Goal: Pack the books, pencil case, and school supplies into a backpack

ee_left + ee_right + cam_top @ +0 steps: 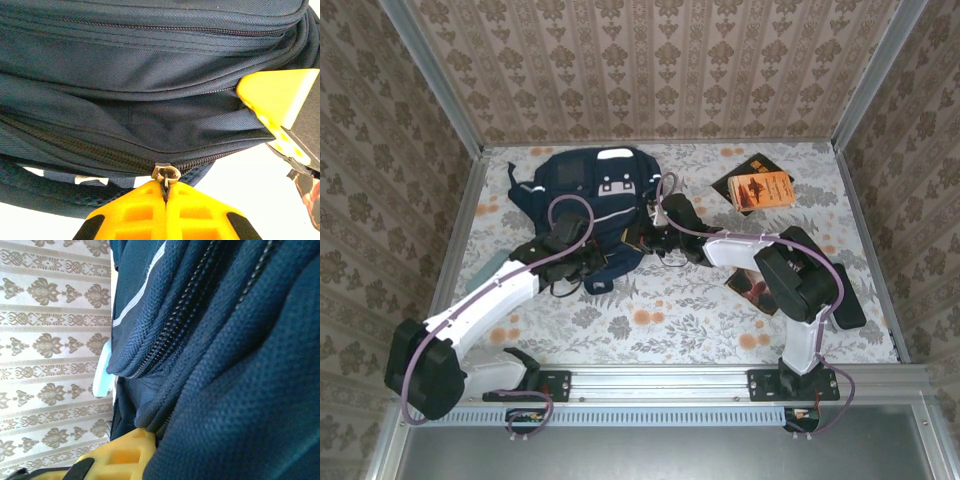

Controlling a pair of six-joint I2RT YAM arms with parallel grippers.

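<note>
Your left jaws are shut tight on the zipper pull (166,174) at the near edge of the backpack (590,190), which lies at about 11 o'clock on the worktop (670,310). Your right jaws are closed almost fully on a fold of the backpack's fabric, at about 2 o'clock from the zipper pull in the left wrist view.

The next move turns on the line of the zip. It runs roughly 9 to 3 across that view, with the heavy teeth trailing off toward 10 o'clock. I judge the zipper pull should travel along that line, not away from the bag, while the right jaws brace the cloth. The left arm is the one to pull, since it has the grip.

Nothing looks packed yet. The books (760,187) sit at 2 o'clock on the worktop, nearer your right arm, with another one by that arm's elbow. The pencil case (485,272) lies at 9 o'clock beside your left arm.
</note>
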